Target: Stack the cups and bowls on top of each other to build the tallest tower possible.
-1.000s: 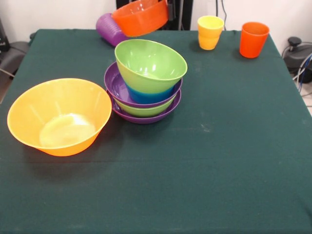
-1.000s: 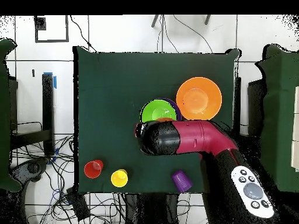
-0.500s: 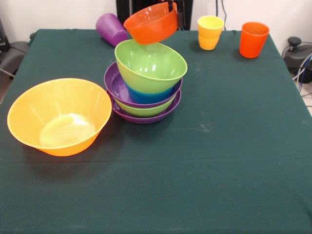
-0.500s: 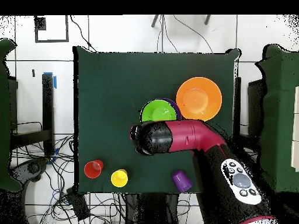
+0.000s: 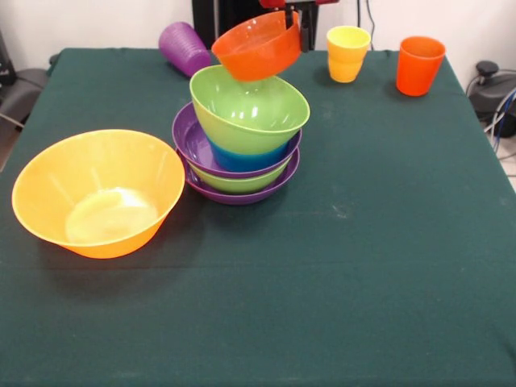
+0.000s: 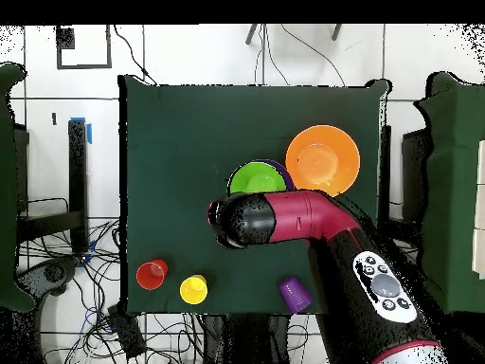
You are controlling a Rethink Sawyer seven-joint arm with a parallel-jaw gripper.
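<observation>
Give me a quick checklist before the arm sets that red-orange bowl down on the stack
1. Grip: gripper holds the red-orange bowl by its rim: ok.
2. Bowl level: tilted: not ok.
3. Bowl over the top green bowl: roughly, toward its far rim: cannot tell.
4. Tower straight: top green bowl sits tilted: not ok.
5. Green bowl empty to receive: ok.
6. Purple cup lying on its side apart from the stack: ok.

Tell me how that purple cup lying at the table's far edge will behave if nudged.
The ribbed purple cup lies on its side, so it will probably roll. It looks like light plastic, likely easy to shift. Its ribs may offer some grip.
</observation>
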